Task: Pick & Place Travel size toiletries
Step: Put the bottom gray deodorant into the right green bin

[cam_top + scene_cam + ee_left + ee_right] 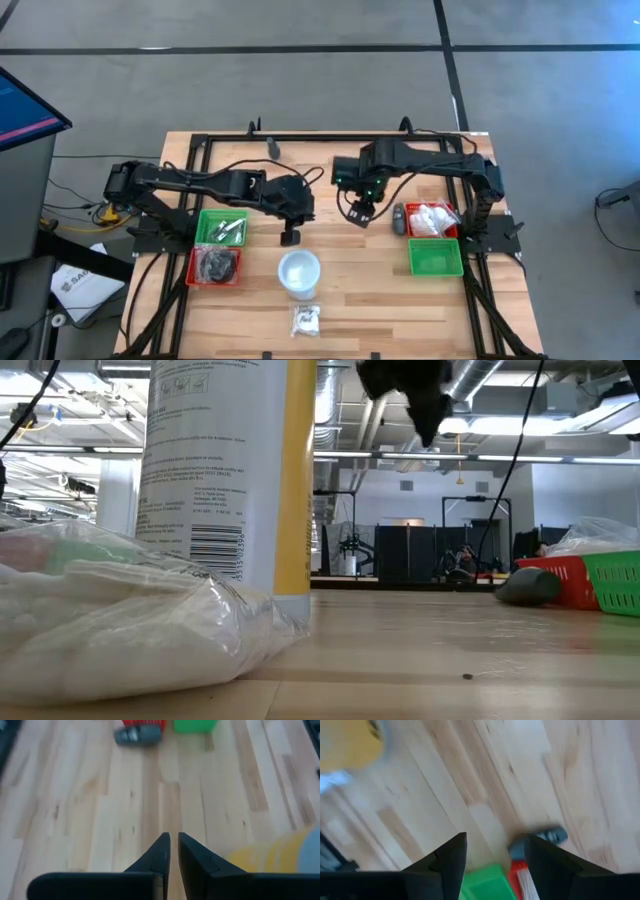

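I see a table (370, 300) of pale wood planks, smooth with a satin sheen and visible grain. The trays (435, 258) look like hard plastic mesh, red and green. A clear crinkly plastic wrapper (120, 630) shines glossy up close. My left gripper (173, 851) fingers look matt black plastic.

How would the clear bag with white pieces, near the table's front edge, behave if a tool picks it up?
The clear bag looks crumpled and soft in the low view, so it would probably sag and fold, not stay stiff. Its film looks glossy, so it may slip. The loose white pieces inside would likely shift. It seems light for its size.
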`<action>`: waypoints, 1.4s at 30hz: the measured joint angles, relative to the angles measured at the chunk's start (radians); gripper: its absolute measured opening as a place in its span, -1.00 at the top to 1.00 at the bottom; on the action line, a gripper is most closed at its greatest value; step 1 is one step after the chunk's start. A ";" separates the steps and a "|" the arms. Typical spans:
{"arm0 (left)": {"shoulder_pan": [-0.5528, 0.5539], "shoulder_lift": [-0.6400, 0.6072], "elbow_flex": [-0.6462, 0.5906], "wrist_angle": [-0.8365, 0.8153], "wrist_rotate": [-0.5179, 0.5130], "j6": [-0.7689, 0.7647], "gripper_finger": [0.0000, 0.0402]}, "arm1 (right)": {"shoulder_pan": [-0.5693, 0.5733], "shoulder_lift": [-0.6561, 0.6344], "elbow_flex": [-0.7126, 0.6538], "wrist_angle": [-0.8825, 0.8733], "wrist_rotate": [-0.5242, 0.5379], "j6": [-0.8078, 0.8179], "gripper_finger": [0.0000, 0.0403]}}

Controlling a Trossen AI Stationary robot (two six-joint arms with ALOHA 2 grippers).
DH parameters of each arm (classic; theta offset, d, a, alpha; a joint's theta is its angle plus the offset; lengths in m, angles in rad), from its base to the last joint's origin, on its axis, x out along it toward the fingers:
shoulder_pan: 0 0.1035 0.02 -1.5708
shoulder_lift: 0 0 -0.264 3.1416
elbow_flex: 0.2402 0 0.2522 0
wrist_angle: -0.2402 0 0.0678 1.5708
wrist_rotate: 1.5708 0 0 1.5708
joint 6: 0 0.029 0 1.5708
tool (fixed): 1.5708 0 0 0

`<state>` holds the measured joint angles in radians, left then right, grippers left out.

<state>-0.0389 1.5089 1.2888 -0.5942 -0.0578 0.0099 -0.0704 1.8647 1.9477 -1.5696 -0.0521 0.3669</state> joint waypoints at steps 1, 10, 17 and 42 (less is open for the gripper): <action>-0.004 0.000 0.000 -0.021 0.000 0.000 0.85 | 0.000 -0.004 -0.035 -0.003 0.000 0.009 0.07; -0.014 0.000 0.000 -0.081 -0.003 -0.031 0.83 | -0.030 -0.018 -0.322 0.083 0.002 0.112 0.19; -0.030 -0.001 0.000 -0.119 -0.001 -0.040 0.82 | -0.047 -0.088 -0.507 0.256 0.013 0.189 0.24; -0.033 -0.403 -0.373 0.114 -0.025 -0.129 0.83 | -0.075 -0.246 -0.959 0.504 -0.003 0.497 0.32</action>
<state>-0.0715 1.1062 0.9158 -0.4802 -0.0826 -0.1189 -0.1457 1.6189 0.9889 -1.0658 -0.0555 0.8640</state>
